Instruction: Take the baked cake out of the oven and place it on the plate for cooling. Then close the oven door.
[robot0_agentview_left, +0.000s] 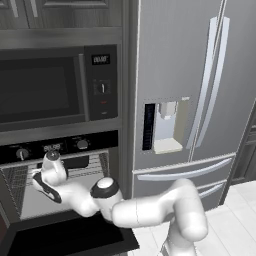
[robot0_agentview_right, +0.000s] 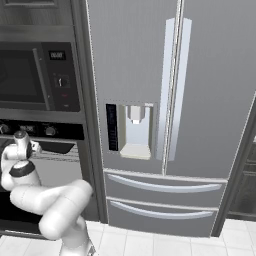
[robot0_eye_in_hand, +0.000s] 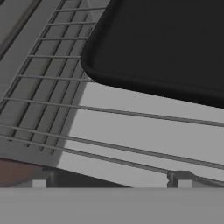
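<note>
One oven (robot0_agentview_left: 60, 170), oven door (robot0_agentview_left: 65, 240) dropped open, two knobs, one dark tray (robot0_eye_in_hand: 162, 43) on its wire rack (robot0_eye_in_hand: 131, 131). Fingers (robot0_eye_in_hand: 109, 183) spread wide, empty, in front of oven. Display unreadable.

The light in here is flat and even, with no obvious lamp. The refrigerator (robot0_agentview_left: 180, 85) shows soft vertical sheen on its steel doors, brightest along the handles, but no hard glare. The oven (robot0_agentview_left: 60, 185) cavity is pale inside, with the open oven door (robot0_agentview_left: 70, 240) almost pure black. Shadows are faint. Everything looks slightly soft and low-resolution; up close, the wire rack (robot0_eye_in_hand: 131, 131) blurs a little.
</note>
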